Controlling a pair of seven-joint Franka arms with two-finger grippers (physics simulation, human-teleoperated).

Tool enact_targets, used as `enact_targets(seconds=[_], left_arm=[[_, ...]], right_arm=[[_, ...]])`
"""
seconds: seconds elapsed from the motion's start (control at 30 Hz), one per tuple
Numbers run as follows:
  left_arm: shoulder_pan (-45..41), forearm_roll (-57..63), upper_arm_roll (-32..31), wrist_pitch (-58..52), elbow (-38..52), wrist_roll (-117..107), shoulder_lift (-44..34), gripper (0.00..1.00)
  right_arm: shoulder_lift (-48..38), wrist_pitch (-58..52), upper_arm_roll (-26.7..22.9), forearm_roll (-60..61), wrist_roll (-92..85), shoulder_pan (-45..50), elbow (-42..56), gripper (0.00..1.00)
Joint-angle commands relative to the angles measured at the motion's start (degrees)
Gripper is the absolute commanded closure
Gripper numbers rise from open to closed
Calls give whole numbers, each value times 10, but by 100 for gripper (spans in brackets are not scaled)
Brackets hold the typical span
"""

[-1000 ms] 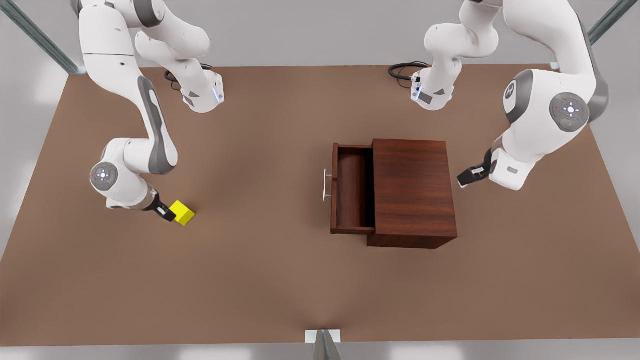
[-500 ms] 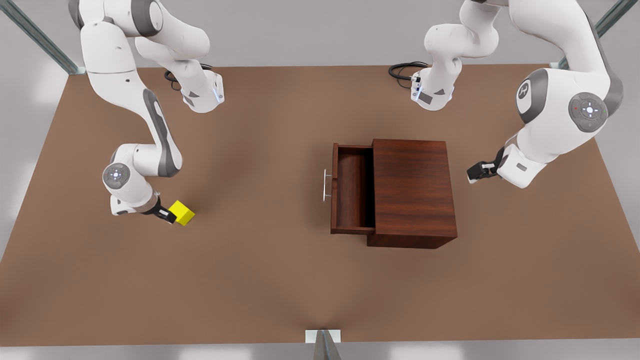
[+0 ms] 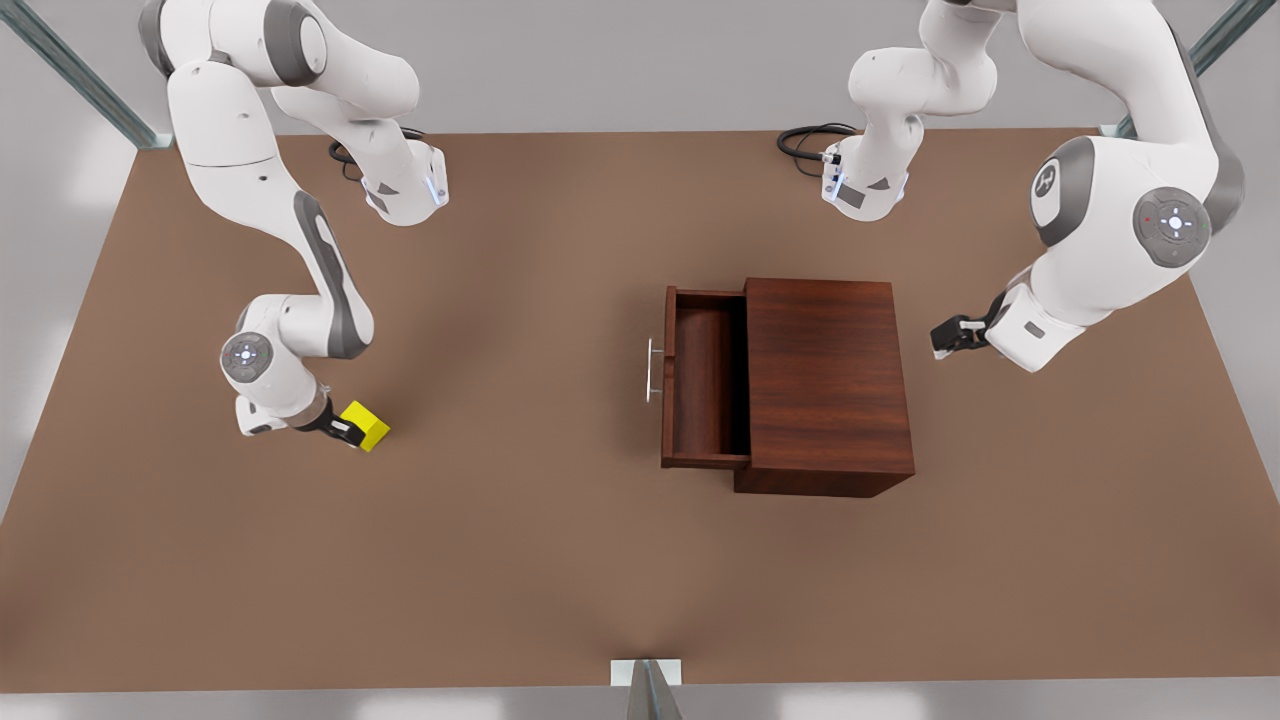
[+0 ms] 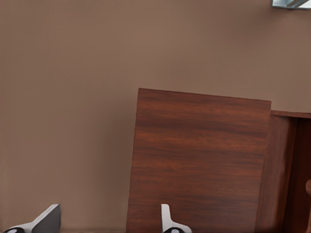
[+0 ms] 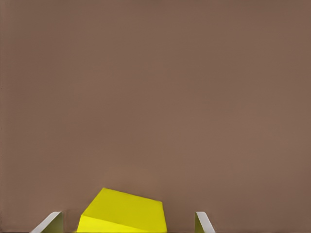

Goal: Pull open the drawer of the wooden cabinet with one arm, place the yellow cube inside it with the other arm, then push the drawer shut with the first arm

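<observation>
The wooden cabinet (image 3: 825, 380) stands right of the table's centre, and its drawer (image 3: 705, 375) is pulled open toward the front view's left, empty, with its silver handle (image 3: 652, 370) outermost. The yellow cube (image 3: 366, 426) lies on the table at the front view's left. My right gripper (image 3: 345, 428) is at the cube, open, with the cube (image 5: 124, 213) between its spread fingertips (image 5: 51, 221) and apart from both. My left gripper (image 3: 940, 340) hangs open just off the cabinet's far side, on the front view's right. The left wrist view looks over the cabinet top (image 4: 199, 160) and the drawer (image 4: 286, 170).
The brown table (image 3: 520, 560) spreads wide between cube and cabinet. Both arm bases (image 3: 405, 185) stand along the back edge with black cables (image 3: 805, 140) beside them. A metal bracket (image 3: 648, 675) sits at the front edge.
The right arm's wrist has swung closer, bringing the gripper farther around the cube. The left arm drew back slightly from the cabinet. Cube and drawer have not moved.
</observation>
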Motion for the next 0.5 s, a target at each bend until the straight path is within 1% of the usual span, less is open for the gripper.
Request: enact_targets(seconds=[0.0, 0.07, 0.47], left_arm=[[1, 0, 1, -7, -1, 41, -1, 0], [1, 0, 3, -17, 0, 41, -1, 0], [1, 7, 11, -20, 0, 41, -11, 0]], right_arm=[[1, 4, 2, 8, -28, 1, 0, 0], [15, 18, 2, 7, -29, 1, 0, 0], [36, 38, 2, 5, -29, -3, -2, 0]])
